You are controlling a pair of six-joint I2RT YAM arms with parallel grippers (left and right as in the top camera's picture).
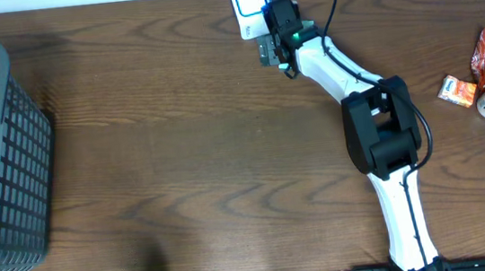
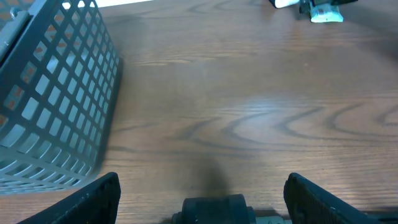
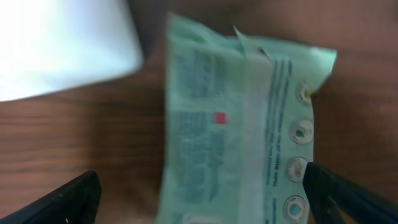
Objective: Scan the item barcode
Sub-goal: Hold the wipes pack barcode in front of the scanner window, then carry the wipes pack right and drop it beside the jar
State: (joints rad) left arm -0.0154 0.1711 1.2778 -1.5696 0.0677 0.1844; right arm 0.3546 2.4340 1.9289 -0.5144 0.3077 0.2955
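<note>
Left of the left gripper's point(image 2: 202, 180) spread, empty jaws stood a grey basket point(image 2: 56, 93) on the brown wood-grain table point(image 2: 249, 112). Between the right gripper's point(image 3: 200, 177) wide-spread jaws lay the green packet point(image 3: 236, 124), unpinched, white scanner point(image 3: 62, 43) beyond the left finger.

R arm point(image 1: 378, 139) stretched from near edge diag. to far centre, wrist tipped down, R gripper point(image 3: 200, 199) w/ jaws spread wide. L gripper point(image 2: 202, 198) sat high at near edge, left of centre, jaws also wide apart.

Blurred green packet point(image 3: 239, 124), white scanner point(image 3: 62, 43) beside it
</note>
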